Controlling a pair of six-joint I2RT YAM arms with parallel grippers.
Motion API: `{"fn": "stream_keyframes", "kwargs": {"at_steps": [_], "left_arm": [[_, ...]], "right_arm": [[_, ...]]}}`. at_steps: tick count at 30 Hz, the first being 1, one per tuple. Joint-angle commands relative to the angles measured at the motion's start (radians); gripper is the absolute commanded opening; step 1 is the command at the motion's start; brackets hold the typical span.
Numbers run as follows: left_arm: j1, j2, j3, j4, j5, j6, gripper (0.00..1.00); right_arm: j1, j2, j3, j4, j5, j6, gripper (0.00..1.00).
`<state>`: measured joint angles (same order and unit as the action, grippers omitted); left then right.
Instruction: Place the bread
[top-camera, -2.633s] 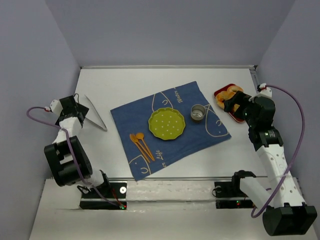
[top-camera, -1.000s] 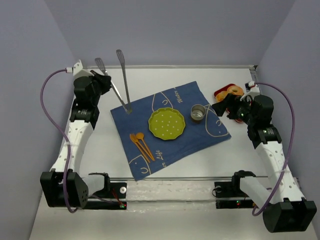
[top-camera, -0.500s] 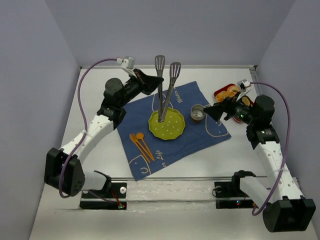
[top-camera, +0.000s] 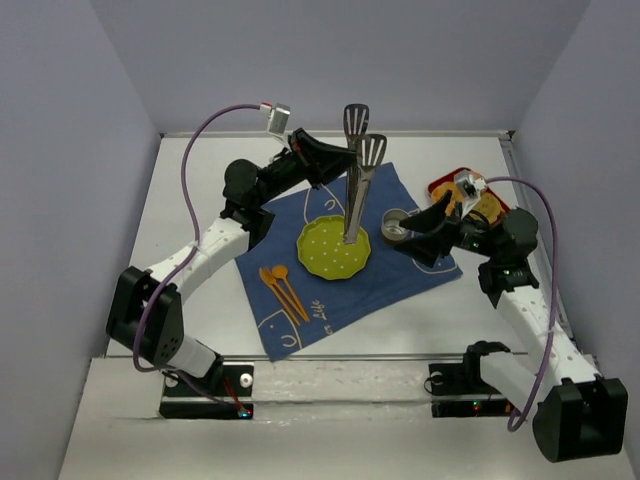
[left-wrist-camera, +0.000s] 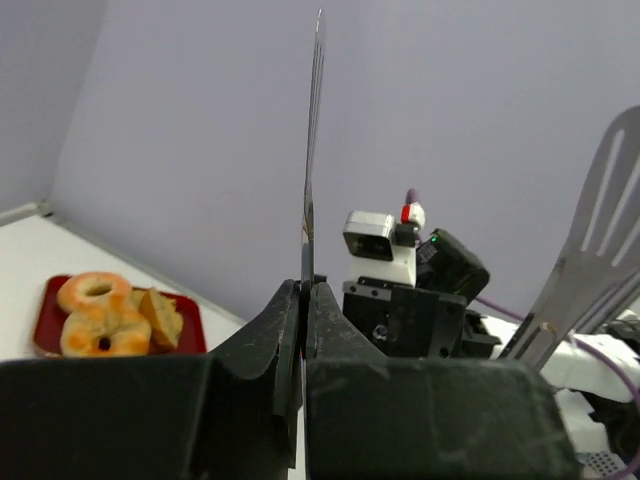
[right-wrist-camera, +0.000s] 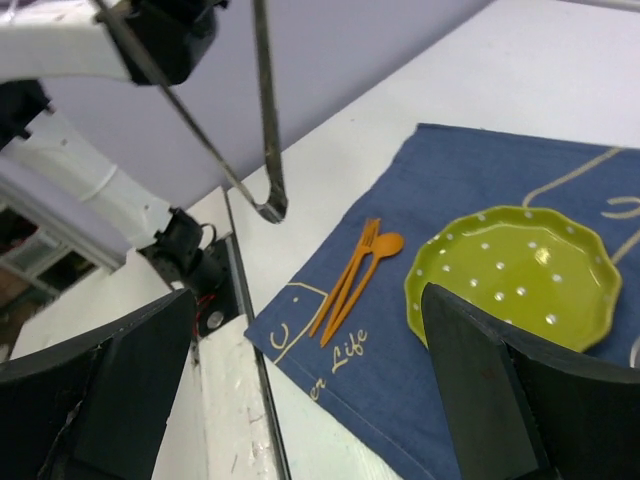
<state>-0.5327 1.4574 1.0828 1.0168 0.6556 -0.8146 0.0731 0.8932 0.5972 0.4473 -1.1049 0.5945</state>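
Note:
In the left wrist view the bread (left-wrist-camera: 160, 315) is a golden-brown piece on a red tray (left-wrist-camera: 190, 335), beside two ring doughnuts (left-wrist-camera: 95, 292). From above, my right arm partly covers the red tray (top-camera: 442, 186) and I cannot pick out the bread. My left gripper (top-camera: 338, 165) (left-wrist-camera: 303, 285) is shut on metal tongs (top-camera: 352, 200) (left-wrist-camera: 312, 150), held upright over the green plate (top-camera: 325, 250) (right-wrist-camera: 510, 275). My right gripper (top-camera: 415, 232) (right-wrist-camera: 308, 330) hangs open and empty over the blue cloth (right-wrist-camera: 450, 400), left of the tray.
A metal cup (top-camera: 393, 222) stands on the blue cloth (top-camera: 300, 215), half under my right gripper. An orange fork and spoon (top-camera: 282, 290) (right-wrist-camera: 355, 275) lie left of the plate. Grey walls close in three sides.
My left arm has swung right with the tongs, from the table's left side to above the green plate. The right gripper, still open, has moved left from the tray toward the cup.

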Motion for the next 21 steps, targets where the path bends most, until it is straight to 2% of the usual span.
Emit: {"fn": "stream_keyframes", "kwargs": {"at_steps": [1, 7, 11, 17, 21], "left_arm": [[-0.012, 0.029, 0.071, 0.227, 0.059, -0.118, 0.06], [-0.023, 0.047, 0.100, 0.198, 0.030, -0.109, 0.06], [-0.035, 0.047, 0.101, 0.213, 0.035, -0.110, 0.06], [-0.053, 0.044, 0.109, 0.206, 0.030, -0.109, 0.06], [-0.056, 0.049, 0.114, 0.204, 0.030, -0.113, 0.06]], "right_arm": [[0.085, 0.052, 0.044, 0.229, -0.004, 0.011, 1.00], [0.247, 0.154, 0.154, 0.273, -0.019, -0.087, 1.00], [0.258, 0.231, 0.173, 0.379, 0.022, -0.044, 1.00], [0.295, 0.352, 0.274, 0.471, -0.013, -0.025, 1.00], [0.304, 0.420, 0.325, 0.547, -0.035, 0.046, 1.00]]}}
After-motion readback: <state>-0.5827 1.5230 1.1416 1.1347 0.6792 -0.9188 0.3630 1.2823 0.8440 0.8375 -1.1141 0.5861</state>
